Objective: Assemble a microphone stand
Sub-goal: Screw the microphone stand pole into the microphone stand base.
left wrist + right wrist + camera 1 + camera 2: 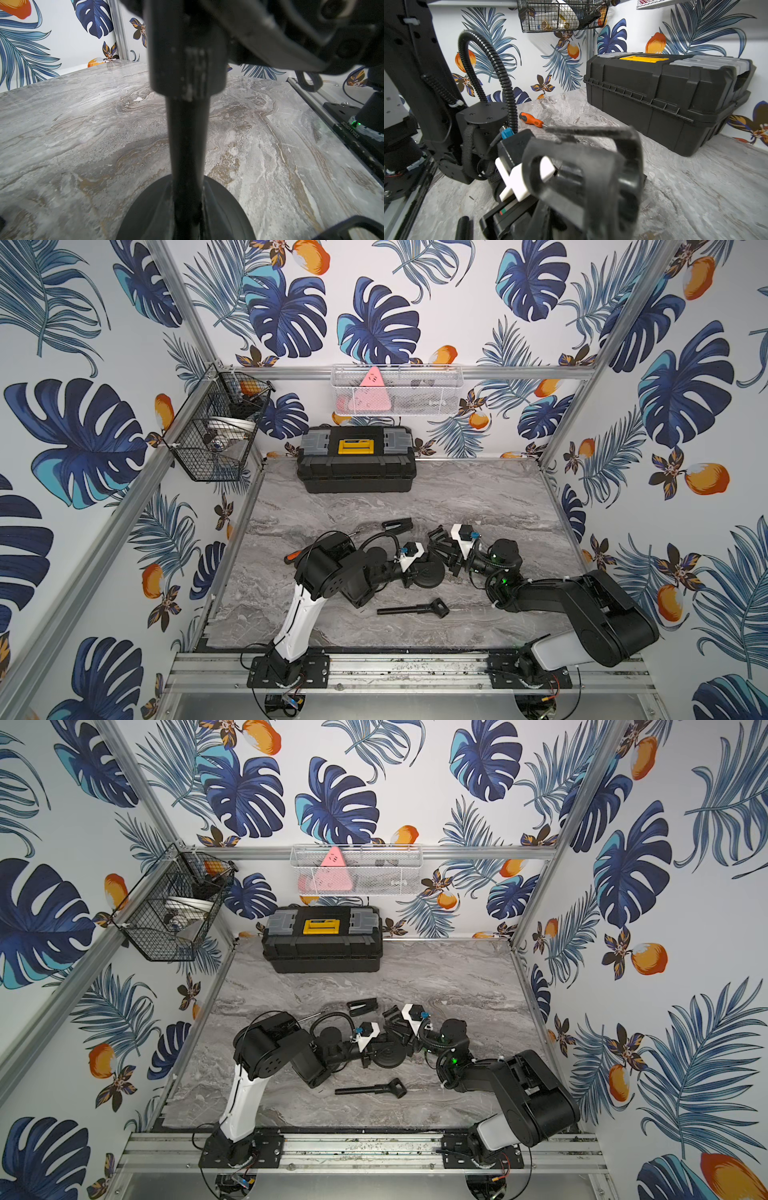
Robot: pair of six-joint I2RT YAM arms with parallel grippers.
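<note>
A black pole (187, 135) stands upright on a round black base (145, 218), which shows in both top views (428, 576) (388, 1054) at mid-table. My left gripper (417, 572) is shut on the pole just above the base. My right gripper (445, 551) hangs close beside it from the right, its blurred black fingers (629, 166) shut; I cannot tell whether anything is between them. A loose black rod with a forked end (415, 609) lies in front of the base. A black clip piece (397, 524) lies behind it.
A black toolbox (356, 460) with a yellow latch stands at the back of the marble table (478, 497). An orange screwdriver (531, 120) lies behind the left arm. A black wire basket (216, 435) and a white mesh basket (397, 389) hang on the walls.
</note>
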